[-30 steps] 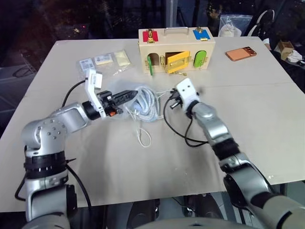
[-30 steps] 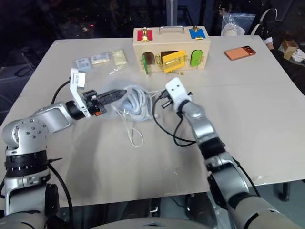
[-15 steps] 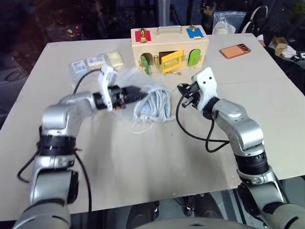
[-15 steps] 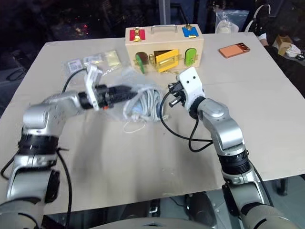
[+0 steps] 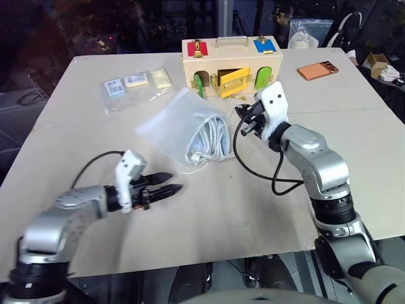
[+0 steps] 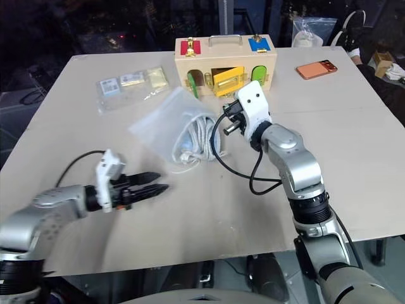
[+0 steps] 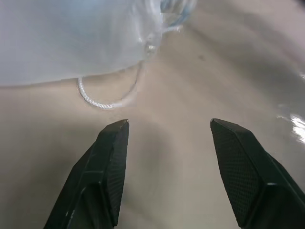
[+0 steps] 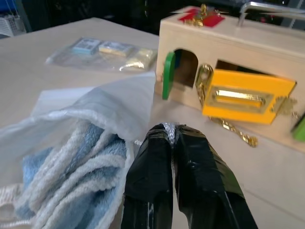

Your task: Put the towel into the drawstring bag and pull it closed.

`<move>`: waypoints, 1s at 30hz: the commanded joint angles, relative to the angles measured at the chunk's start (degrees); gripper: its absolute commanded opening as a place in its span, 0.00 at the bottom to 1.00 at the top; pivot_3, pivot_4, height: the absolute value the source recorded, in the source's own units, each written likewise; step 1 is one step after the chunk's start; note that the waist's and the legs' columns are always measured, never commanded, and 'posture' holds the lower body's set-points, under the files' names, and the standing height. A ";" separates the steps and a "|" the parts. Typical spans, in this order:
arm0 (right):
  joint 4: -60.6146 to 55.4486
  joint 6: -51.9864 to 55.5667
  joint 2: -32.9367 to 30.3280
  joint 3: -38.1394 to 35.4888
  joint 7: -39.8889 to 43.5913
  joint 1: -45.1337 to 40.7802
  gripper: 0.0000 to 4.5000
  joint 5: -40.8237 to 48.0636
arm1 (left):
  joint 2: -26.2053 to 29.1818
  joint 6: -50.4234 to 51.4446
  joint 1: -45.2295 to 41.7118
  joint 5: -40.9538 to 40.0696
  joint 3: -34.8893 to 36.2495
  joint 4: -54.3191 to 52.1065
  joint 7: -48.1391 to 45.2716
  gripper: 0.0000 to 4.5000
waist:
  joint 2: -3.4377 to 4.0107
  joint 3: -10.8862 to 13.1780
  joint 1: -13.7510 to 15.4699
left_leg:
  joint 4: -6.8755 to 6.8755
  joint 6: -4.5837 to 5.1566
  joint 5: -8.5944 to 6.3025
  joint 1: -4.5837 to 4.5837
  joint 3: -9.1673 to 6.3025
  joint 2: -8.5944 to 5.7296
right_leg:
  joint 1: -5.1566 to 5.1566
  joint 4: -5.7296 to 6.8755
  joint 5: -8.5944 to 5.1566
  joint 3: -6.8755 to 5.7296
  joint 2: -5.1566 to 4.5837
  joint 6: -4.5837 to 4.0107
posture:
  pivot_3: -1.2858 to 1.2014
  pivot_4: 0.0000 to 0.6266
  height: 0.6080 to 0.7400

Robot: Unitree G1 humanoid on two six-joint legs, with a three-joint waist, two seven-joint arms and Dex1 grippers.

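The drawstring bag (image 5: 176, 120), a white see-through pouch, lies mid-table with the blue and white towel (image 5: 212, 140) inside it near its mouth. My right gripper (image 8: 170, 129) is shut on the bag's white cord right beside the mouth, just in front of the wooden box. A loose cord loop (image 7: 102, 99) trails onto the table from the bag. My left gripper (image 5: 172, 183) hovers low over the table in front of the bag, apart from it, with its fingers (image 7: 112, 152) spread open and nothing between them.
A wooden latch box (image 5: 232, 63) with coloured doors stands behind the bag. A clear plastic bag of small packets (image 5: 136, 83) lies back left, an orange phone (image 5: 318, 70) back right. A black cable (image 5: 253, 171) hangs from my right wrist onto the table.
My left gripper let go of the bag, opened, and dropped back toward the table's near left. The bag now lies spread out, held only by its cord in the right gripper.
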 commanded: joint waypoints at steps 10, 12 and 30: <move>-1.48 -1.60 -1.17 -2.57 -0.43 -2.31 0.00 0.59 | -15.83 -17.03 -12.28 15.41 -8.56 15.64 13.09 0.61 | -0.07 -0.05 -0.15 | 0.05 0.00 0.01 -0.02 0.14 -0.01 | -0.01 0.01 0.09 -0.04 0.09 0.14 | 0.52 0.24 1.00; -1.59 -1.55 -1.09 -2.70 -0.56 -2.22 0.00 0.64 | -16.75 -17.59 -11.99 17.11 -9.99 16.26 13.96 0.61 | -0.06 -0.05 -0.07 | 0.02 0.00 0.01 -0.02 0.11 -0.01 | -0.01 0.01 0.09 -0.07 0.10 0.14 | 0.52 0.24 1.00; -1.82 -1.55 -1.80 -4.74 -0.02 -4.86 0.00 2.04 | -11.00 6.84 -15.26 -11.65 13.44 7.20 11.84 0.01 | -0.02 -0.01 -0.30 | 0.40 0.05 -0.03 -0.01 -0.31 0.09 | 0.31 0.07 0.08 -0.42 0.10 0.14 | 0.52 0.24 1.00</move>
